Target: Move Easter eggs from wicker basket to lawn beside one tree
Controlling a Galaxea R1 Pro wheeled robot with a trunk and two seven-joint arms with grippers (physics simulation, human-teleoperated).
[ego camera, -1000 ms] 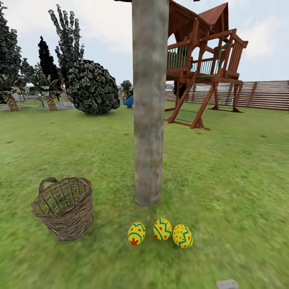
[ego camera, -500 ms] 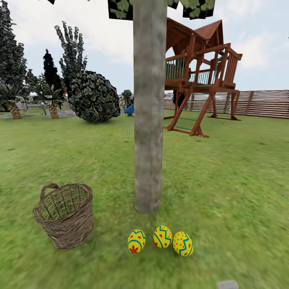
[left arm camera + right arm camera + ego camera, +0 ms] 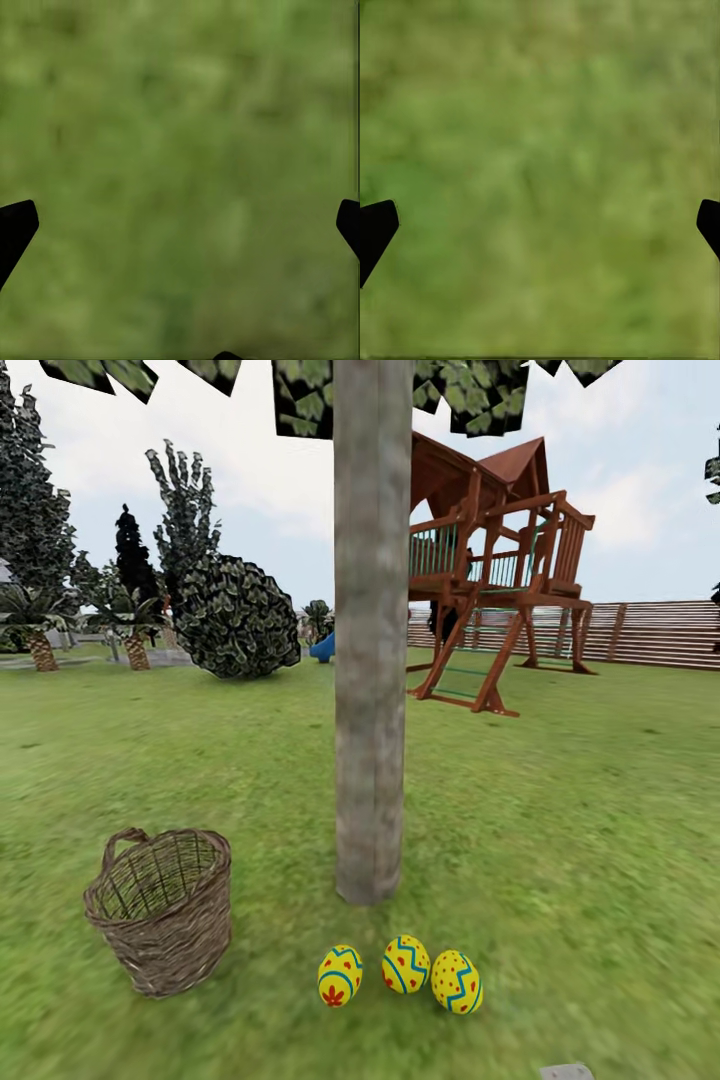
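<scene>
Easter eggs (image 3: 400,972), all three, lie in a row on the lawn (image 3: 580,840) just beside the tree (image 3: 371,660), the wicker basket (image 3: 163,910) looks empty (so nothing remains), and the left gripper (image 3: 180,229) and right gripper (image 3: 540,229) hang spread, holding nothing.

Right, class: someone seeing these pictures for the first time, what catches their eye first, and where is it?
The thick grey-brown tree trunk rising up the middle of the head view, with three yellow painted eggs in a row on the grass at its foot. Left of them stands a brown wicker basket, apparently empty, and a wooden play tower stands behind.
</scene>
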